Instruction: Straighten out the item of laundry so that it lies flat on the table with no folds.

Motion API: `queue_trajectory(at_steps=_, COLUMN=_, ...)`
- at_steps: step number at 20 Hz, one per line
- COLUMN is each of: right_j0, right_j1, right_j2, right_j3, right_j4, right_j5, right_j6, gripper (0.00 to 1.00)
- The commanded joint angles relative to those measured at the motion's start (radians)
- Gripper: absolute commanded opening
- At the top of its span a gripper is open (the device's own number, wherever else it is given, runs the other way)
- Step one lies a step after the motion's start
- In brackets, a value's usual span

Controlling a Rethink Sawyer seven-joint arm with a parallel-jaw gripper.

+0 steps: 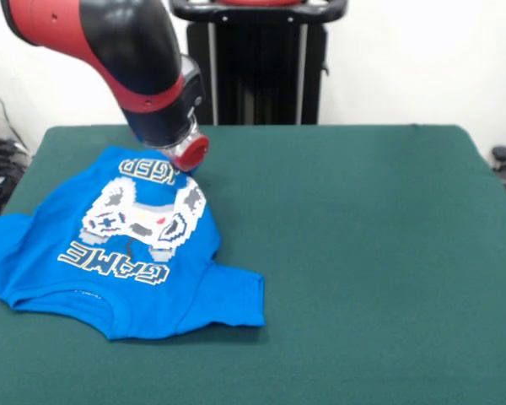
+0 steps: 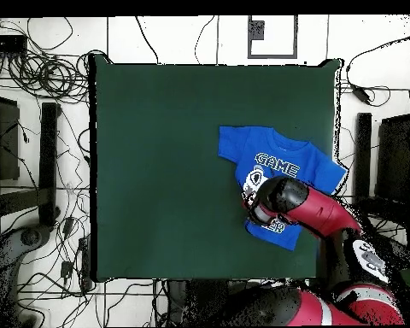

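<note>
One broad rectangular table (image 1: 371, 253) with a dark green felt-like top filled both views, and everything else is placed against it. The red and black arm (image 1: 118, 51) reached down over the table's edge region where the shirt lay, its gripper (image 1: 188, 153) low at the hem end of the garment; whether the claw was clenched or released could not be told, since the wrist hid it. The small bright blue short-sleeved T-shirt (image 1: 126, 253), printed with a white and grey pixel controller and white lettering, sat print-up well off the table's middle, close to one side edge, with one sleeve just at that edge. Its body looked rumpled and partly doubled near the hem. By my judgement the smoothing step was in hand; the next move likely called for drawing the hem outward toward the table's open middle.
</note>
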Motion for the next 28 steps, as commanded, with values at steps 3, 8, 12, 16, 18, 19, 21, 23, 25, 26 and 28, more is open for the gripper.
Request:
queue_trajectory(at_steps=3, right_j0=-0.031, right_j1=0.008, right_j2=0.135, right_j3=-0.062, right_j4=-0.01, right_j5=0.124, right_j6=-0.063, gripper=0.0)
queue_trajectory(at_steps=8, right_j0=-0.05, right_j1=0.022, right_j2=0.143, right_j3=-0.086, right_j4=-0.021, right_j5=0.145, right_j6=-0.08, gripper=0.0)
queue_trajectory(at_steps=12, right_j0=-0.061, right_j1=0.021, right_j2=0.153, right_j3=-0.092, right_j4=-0.026, right_j5=0.166, right_j6=-0.083, gripper=0.0)
queue_trajectory(at_steps=16, right_j0=-0.077, right_j1=0.026, right_j2=0.162, right_j3=-0.108, right_j4=-0.037, right_j5=0.188, right_j6=-0.091, gripper=0.0)
queue_trajectory(at_steps=18, right_j0=-0.085, right_j1=0.035, right_j2=0.166, right_j3=-0.12, right_j4=-0.041, right_j5=0.198, right_j6=-0.097, gripper=0.0)
queue_trajectory(at_steps=19, right_j0=-0.09, right_j1=0.038, right_j2=0.168, right_j3=-0.129, right_j4=-0.043, right_j5=0.206, right_j6=-0.101, gripper=0.0)
queue_trajectory(at_steps=21, right_j0=-0.097, right_j1=0.046, right_j2=0.172, right_j3=-0.14, right_j4=-0.047, right_j5=0.211, right_j6=-0.106, gripper=0.0)
queue_trajectory(at_steps=23, right_j0=-0.1, right_j1=0.053, right_j2=0.174, right_j3=-0.156, right_j4=-0.051, right_j5=0.225, right_j6=-0.107, gripper=0.0)
queue_trajectory(at_steps=25, right_j0=-0.102, right_j1=0.061, right_j2=0.177, right_j3=-0.165, right_j4=-0.053, right_j5=0.23, right_j6=-0.106, gripper=0.0)
queue_trajectory(at_steps=26, right_j0=-0.104, right_j1=0.065, right_j2=0.179, right_j3=-0.17, right_j4=-0.054, right_j5=0.234, right_j6=-0.107, gripper=0.0)
queue_trajectory(at_steps=28, right_j0=-0.105, right_j1=0.074, right_j2=0.18, right_j3=-0.185, right_j4=-0.056, right_j5=0.247, right_j6=-0.108, gripper=0.0)
